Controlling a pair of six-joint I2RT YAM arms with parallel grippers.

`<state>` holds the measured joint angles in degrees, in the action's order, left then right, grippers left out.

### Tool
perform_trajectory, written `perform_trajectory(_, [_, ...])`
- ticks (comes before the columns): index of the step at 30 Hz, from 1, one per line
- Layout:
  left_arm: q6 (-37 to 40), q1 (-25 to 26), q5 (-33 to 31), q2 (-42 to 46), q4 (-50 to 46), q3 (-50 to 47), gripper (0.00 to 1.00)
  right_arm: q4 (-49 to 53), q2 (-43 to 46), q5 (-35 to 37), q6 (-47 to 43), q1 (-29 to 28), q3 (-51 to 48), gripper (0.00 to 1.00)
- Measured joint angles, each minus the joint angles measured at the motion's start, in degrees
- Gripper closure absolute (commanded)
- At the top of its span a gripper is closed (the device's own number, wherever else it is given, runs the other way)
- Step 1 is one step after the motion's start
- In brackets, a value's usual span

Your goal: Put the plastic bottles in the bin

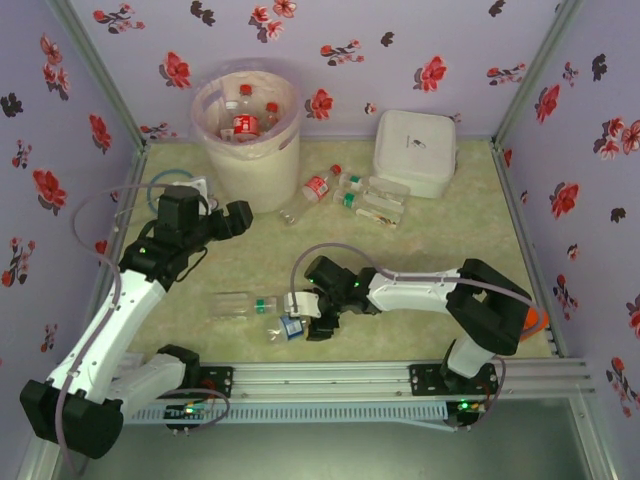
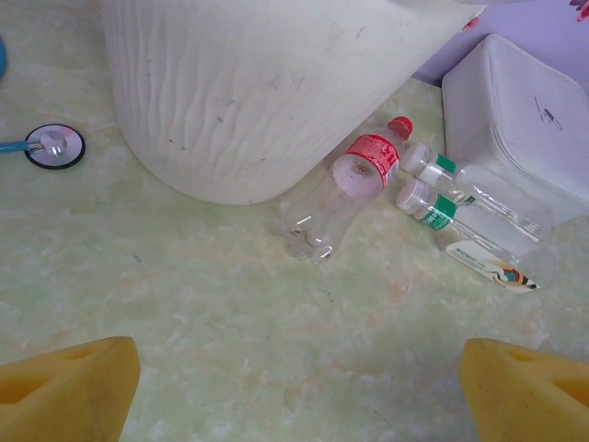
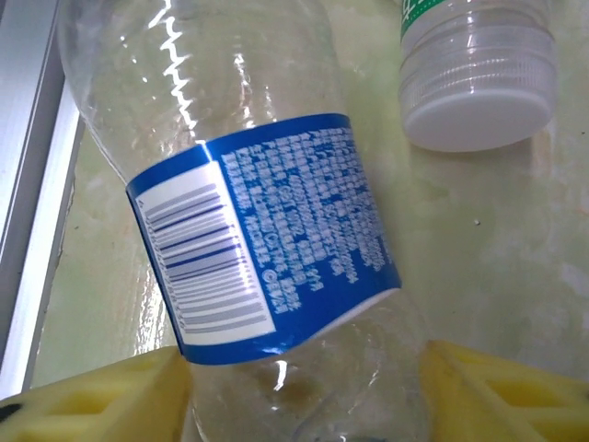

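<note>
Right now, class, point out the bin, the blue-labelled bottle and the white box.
bin (image 1: 258, 172): top external view, outer wall.
blue-labelled bottle (image 3: 276, 249): right wrist view, label.
white box (image 1: 416, 150): top external view, lid.

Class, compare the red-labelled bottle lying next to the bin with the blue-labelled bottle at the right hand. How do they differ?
The red-labelled bottle wears a red label; the blue-labelled bottle a blue one with a barcode. The red-labelled bottle lies free beside the bin; the blue-labelled bottle lies between the fingers of the right hand. Both are clear, on their sides.
</note>
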<state>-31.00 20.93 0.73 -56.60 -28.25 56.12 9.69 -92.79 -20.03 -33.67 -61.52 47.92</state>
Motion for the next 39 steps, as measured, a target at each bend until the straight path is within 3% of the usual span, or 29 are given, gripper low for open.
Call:
perform_trajectory(6, [-1.8, 0.0, 0.0, 0.0, 2.2, -1.1, 0.09, -0.9, 1.4, -1.6, 3.3, 1.6, -1.2, 0.45])
perform_trajectory(11, [-5.3, 0.0, 0.7, 0.3, 5.8, -4.4, 0.08, -1.3, 10.9, -2.3, 7.4, 5.8, -5.6, 0.45])
perform_trajectory(15, [-8.5, 1.1, 2.1, 2.3, 11.5, -8.6, 0.06, -4.6, 21.3, -2.3, 13.3, 12.2, -10.3, 0.47])
perform_trajectory(19, [-10.7, 6.0, 2.5, 3.7, 18.6, -11.1, 0.06, -11.6, 26.2, -0.9, 23.4, 19.6, -13.9, 0.55])
perform_trajectory(23, [-12.7, 13.1, 1.4, 2.8, 26.3, -12.7, 0.05, -18.0, 26.2, 0.9, 34.1, 24.6, -14.4, 0.55])
perform_trajectory(29, [-15.3, 21.8, 0.0, -6.5, 38.8, -13.9, 0.03, -28.0, 24.2, 0.7, 44.8, 25.3, -14.4, 0.55])
perform_trajectory(33, [-15.7, 24.2, -0.3, -12.5, 43.7, -13.7, 0.05, -32.4, 22.1, -0.9, 49.0, 25.3, -14.4, 0.54])
perform_trajectory(39, [-16.9, 24.5, -0.7, -17.6, 47.1, -11.0, 0.21, -36.2, 21.0, -2.9, 52.6, 25.3, -14.5, 0.54])
